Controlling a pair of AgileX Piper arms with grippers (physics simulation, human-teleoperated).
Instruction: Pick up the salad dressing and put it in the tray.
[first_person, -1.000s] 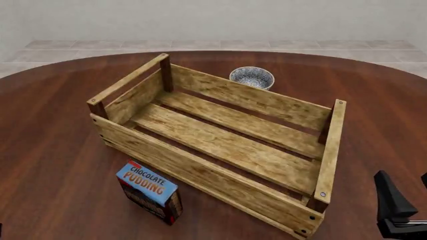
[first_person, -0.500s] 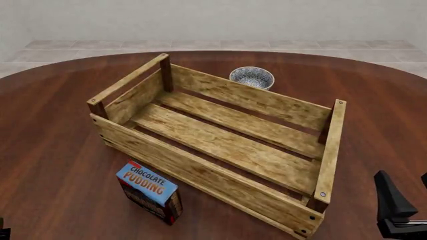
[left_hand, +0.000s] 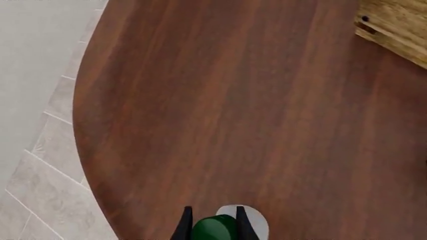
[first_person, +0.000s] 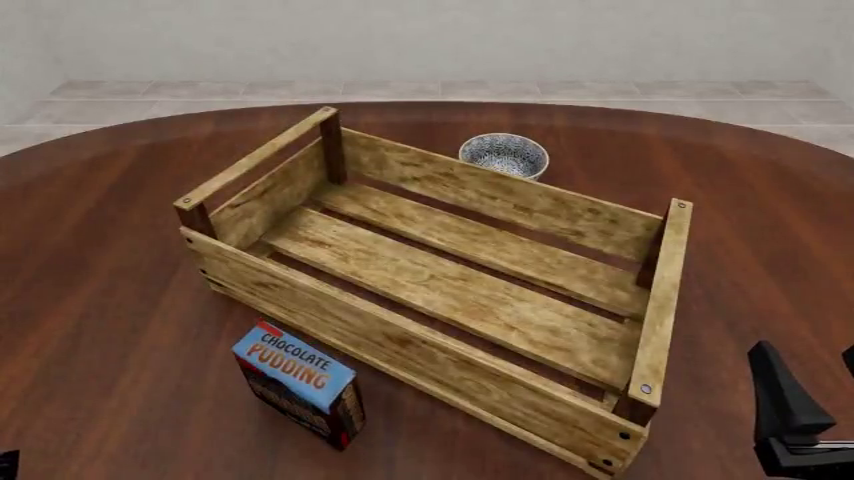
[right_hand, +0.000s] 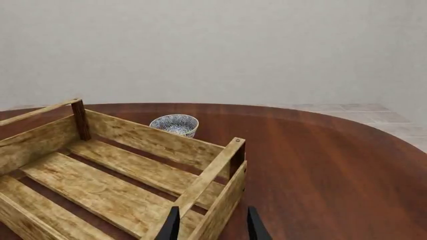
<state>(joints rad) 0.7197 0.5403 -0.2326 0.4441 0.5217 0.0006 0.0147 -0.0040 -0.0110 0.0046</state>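
Observation:
In the left wrist view my left gripper (left_hand: 213, 226) has its two dark fingers closed against a small bottle with a dark green cap and a pale whitish rounded body, the salad dressing (left_hand: 257, 223). It sits low over the brown table near the table's left edge. In the front view only a dark sliver of this gripper (first_person: 6, 464) shows at the bottom left corner, and the bottle is out of view there. The tray (first_person: 400, 340), a big crate of light wooden slats, stands mid-table with nothing in it. My right gripper (first_person: 807, 385) is open and empty by the tray's near right corner (right_hand: 207, 175).
A blue-topped Chocolate Pudding box (first_person: 299, 383) stands just in front of the tray's near wall. A round patterned bowl (first_person: 505, 155) stands behind the tray's far wall and also shows in the right wrist view (right_hand: 175, 124). A tray corner (left_hand: 393, 25) shows in the left wrist view.
The dark sliver of my left gripper at the bottom left corner of the front view shifted slightly. The right arm, tray, box and bowl have not moved.

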